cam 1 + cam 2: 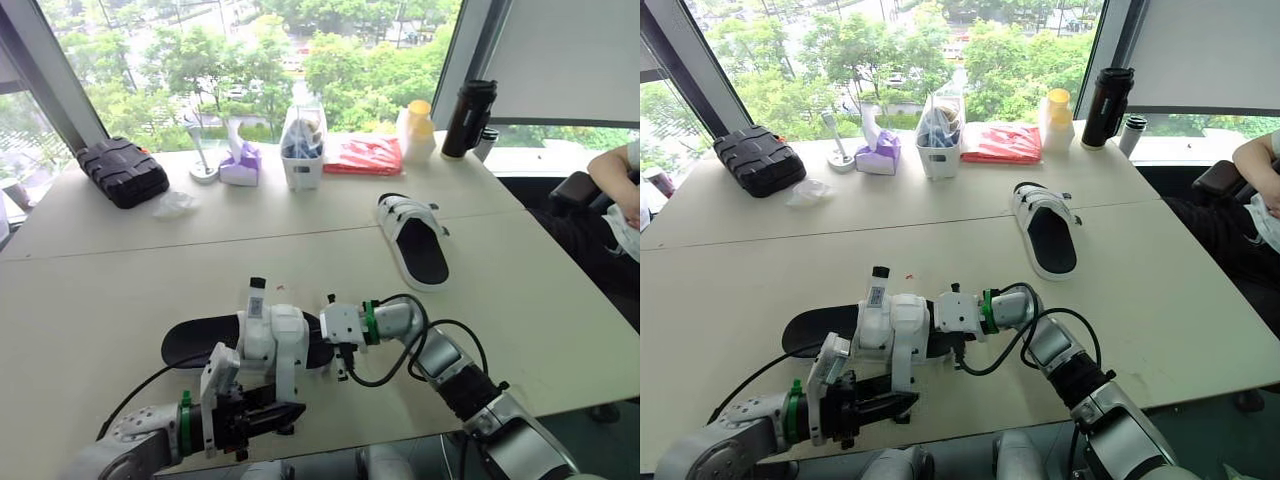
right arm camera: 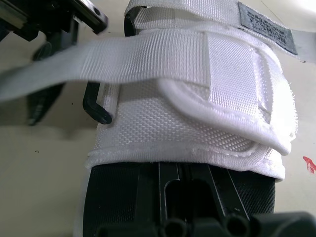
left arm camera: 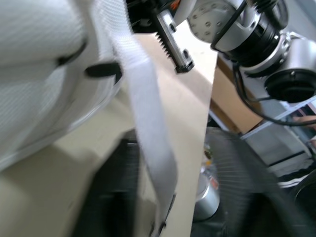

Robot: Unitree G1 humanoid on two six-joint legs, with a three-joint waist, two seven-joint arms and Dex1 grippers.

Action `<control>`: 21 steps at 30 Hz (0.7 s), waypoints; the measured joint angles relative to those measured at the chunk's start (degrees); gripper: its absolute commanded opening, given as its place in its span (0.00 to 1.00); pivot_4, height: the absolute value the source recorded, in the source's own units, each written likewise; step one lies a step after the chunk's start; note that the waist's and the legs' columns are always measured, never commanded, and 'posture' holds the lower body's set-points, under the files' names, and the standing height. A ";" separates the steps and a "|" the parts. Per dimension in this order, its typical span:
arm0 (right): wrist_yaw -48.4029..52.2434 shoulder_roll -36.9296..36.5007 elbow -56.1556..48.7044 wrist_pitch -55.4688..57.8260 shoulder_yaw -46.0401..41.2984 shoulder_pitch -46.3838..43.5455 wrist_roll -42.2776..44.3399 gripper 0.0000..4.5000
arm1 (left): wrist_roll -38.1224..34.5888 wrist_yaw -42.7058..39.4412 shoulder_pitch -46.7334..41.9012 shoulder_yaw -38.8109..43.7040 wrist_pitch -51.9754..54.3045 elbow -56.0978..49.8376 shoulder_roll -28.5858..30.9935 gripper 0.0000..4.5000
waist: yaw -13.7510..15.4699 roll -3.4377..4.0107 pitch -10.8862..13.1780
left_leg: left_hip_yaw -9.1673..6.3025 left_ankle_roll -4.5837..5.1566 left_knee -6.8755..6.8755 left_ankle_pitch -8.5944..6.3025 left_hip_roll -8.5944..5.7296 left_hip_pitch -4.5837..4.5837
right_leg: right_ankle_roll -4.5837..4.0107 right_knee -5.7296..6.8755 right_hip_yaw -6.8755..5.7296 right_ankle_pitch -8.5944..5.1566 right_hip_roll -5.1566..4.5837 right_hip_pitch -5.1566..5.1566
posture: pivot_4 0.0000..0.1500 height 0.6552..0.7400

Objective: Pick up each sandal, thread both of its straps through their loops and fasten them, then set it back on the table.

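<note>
left eye view has the near black-soled sandal with white woven straps (image 1: 195, 345) lying at the near middle of the pale bench (image 1: 120, 270), with a robot arm on each side of it. the right gripper (image 1: 328, 340) reaches in from the right and meets one end of the sole, probably to steady the shoe while the strap is worked; whether it is clamped on the sole cannot be told. the left gripper (image 1: 280, 415) sits just near of the sandal. in the left wrist view its two dark fingers (image 3: 113, 197) look spread, and the loose white strap (image 3: 148, 123) hangs down between them, so it seems placed to catch the strap end, not yet pinching it. the right wrist view shows the upper as coarse ribbed webbing, soft and floppy, with stitched edges and a folded padded flap. a thin black plastic loop (image 2: 94, 106) sits at its side, and the free strap runs out past it unfastened. this sandal looks partway through threading. the second black-and-white sandal (image 1: 415, 240) lies flat, well apart, far and to the right. a black ribbed case (image 1: 122, 170) and a black flask (image 1: 470, 118) stand along the far edge by the window.
</note>
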 measured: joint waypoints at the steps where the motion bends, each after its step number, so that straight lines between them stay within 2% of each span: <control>1: 0.00 0.00 -0.08 0.03 0.05 0.00 0.00 0.00 | 0.00 0.03 -0.06 -0.20 0.01 0.19 0.00 0.01 | -0.02 0.00 0.00 | 0.00 0.00 0.00 0.00 0.00 0.00 | 0.00 0.00 0.00 0.00 0.00 0.00 | 1.00 1.00; 9: -0.01 -0.01 -0.35 0.07 0.10 -0.01 -0.45 0.00 | -2.16 0.12 -1.17 -0.33 2.35 0.51 0.45 0.01 | -0.06 0.00 0.00 | 0.00 0.00 0.00 0.00 0.00 0.00 | 0.00 0.00 0.00 0.00 0.01 0.00 | 1.00 1.00; 12: -0.04 -0.02 -0.34 0.06 0.08 -0.06 -0.60 0.00 | -9.87 0.47 -3.25 3.12 7.57 0.95 1.59 0.01 | 0.00 -0.01 0.00 | -0.07 0.00 0.00 0.00 0.01 -0.01 | 0.01 0.01 -0.04 0.00 0.02 0.00 | 1.00 1.00; 15: -0.07 0.03 -0.21 -0.02 0.18 -0.15 -0.74 0.00 | -18.97 0.84 -9.53 9.21 13.24 4.30 4.67 0.01 | 0.00 0.00 0.00 | -0.11 0.00 0.01 0.01 0.00 0.04 | 0.01 0.09 -0.07 0.00 0.06 0.01 | 1.00 1.00; 21: -0.02 0.29 0.27 -0.45 0.57 -0.51 -0.74 0.00 | -25.05 2.15 -18.89 11.17 18.81 11.44 5.62 0.01 | -0.25 -0.01 0.00 | -0.10 -0.01 0.01 0.01 -0.05 0.03 | 0.20 0.08 -0.06 0.12 0.05 -0.02 | 1.00 1.00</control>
